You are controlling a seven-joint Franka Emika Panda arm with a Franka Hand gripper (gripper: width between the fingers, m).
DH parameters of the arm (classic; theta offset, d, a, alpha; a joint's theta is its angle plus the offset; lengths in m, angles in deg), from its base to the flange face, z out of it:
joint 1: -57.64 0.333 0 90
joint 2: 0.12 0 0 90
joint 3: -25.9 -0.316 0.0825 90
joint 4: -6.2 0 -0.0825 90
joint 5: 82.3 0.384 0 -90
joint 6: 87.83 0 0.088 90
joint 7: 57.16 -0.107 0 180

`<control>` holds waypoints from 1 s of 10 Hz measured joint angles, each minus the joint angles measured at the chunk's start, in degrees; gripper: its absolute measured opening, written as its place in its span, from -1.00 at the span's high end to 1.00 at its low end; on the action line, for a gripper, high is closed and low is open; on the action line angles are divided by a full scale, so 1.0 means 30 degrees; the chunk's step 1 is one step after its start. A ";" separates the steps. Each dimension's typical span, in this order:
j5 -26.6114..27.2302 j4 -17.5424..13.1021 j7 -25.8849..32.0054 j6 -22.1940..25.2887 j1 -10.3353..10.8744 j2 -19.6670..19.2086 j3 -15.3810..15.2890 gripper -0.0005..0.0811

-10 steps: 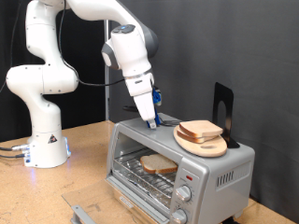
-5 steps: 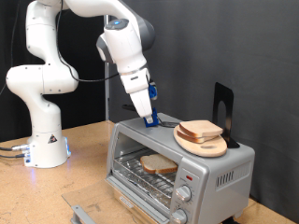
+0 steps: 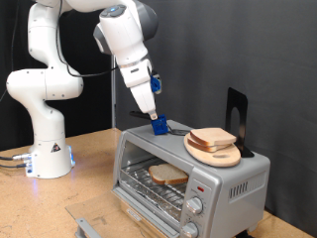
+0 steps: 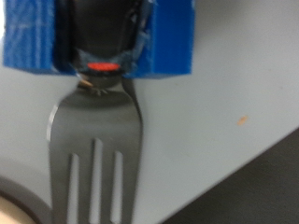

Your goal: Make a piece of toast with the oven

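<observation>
- Your gripper (image 3: pixel 157 123) hangs over the top of the oven (image 3: pixel 188 169), toward that top's end at the exterior view's left, its fingers open above the blue-padded handle of a dark fork (image 4: pixel 96 149).
- From the wrist view you see the fork's tines lying over the oven's pale grey roof; you cannot tell whether they touch it.
- Your piece of toast (image 3: pixel 168 176) lies inside the oven on the wire rack (image 3: pixel 154 185), behind the front opening.
- You have the oven door (image 3: pixel 99 224) dropped open at the exterior view's bottom, so the mouth of the oven is unblocked from the front.
- On the oven's roof, toward the exterior view's right of your gripper, a round wooden board (image 3: pixel 213 152) carries a pile of bread slices (image 3: pixel 213 137); the fork's tines reach right up by its edge.
- Past that board, a black upright stand (image 3: pixel 236 117) rises at the roof's far corner on the exterior view's right.
- Two round knobs (image 3: pixel 194 207) sit on the oven's front panel, right of the opening in the exterior view.
- Toward the exterior view's left, the roof edge is close to your gripper; beyond it the wooden table (image 3: pixel 89 159) runs to the white robot base (image 3: pixel 50 149).
</observation>
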 joint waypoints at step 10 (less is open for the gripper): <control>0.0460 -0.2626 0.2029 0.8031 -0.0831 -0.2060 0.4386 -0.68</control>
